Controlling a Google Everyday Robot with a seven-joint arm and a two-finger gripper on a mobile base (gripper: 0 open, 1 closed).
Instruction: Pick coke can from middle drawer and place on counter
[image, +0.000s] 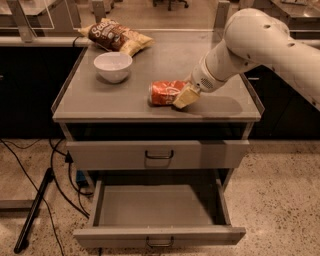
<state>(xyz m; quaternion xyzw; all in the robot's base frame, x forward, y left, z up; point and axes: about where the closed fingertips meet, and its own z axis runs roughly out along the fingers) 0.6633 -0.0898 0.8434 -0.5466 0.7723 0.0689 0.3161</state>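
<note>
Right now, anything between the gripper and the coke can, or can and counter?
Nothing visible. The gripper is at the right end of the coke can, lying sideways on the counter. White bowl and chip bag sit apart.

Place: a lab or workroom, as I see it.
Signs: grey metal drawer cabinet (200, 154), speckled hard floor (280, 200), loose black cables (54, 165).
My claw (184, 96): over the tabletop (125, 102), at the coke can (164, 93).
</note>
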